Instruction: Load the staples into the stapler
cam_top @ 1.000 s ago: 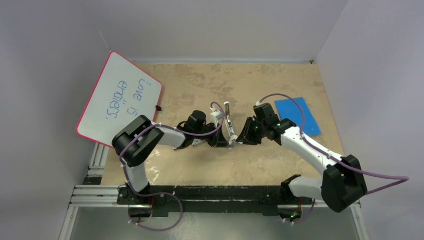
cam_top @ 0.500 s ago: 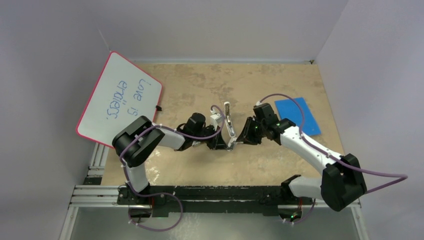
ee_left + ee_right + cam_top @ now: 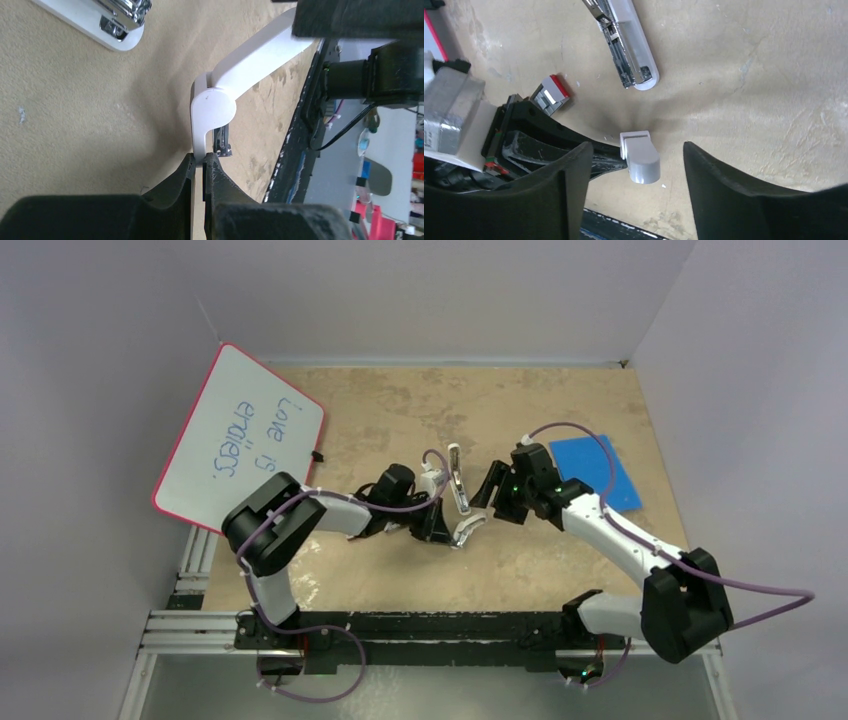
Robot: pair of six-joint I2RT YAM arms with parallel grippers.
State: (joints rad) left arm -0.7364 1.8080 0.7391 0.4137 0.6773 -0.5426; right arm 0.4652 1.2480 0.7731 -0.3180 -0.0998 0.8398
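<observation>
the stapler (image 3: 634, 47) lies flat on the tabletop (image 3: 749, 75) with its metal channel facing up, just beyond your right fingers (image 3: 724, 185), which stand wide apart with nothing between them. what look like the staples (image 3: 543, 99) show as a grey ribbed face in the small red-and-white box (image 3: 559, 86), near the stapler but not touching it. whether a strip already sits in the channel i cannot tell. your left fingers (image 3: 181, 176) are pinched tight on the stubby white piece (image 3: 642, 161), held just off the tabletop. the step now looks like working with the right arm on the white piece your left fingers hold. when you fetch a strip, take it by its long sides, hold it level, line it up with the channel before lowering, and hold the left arm steady, clear of the channel.
</observation>
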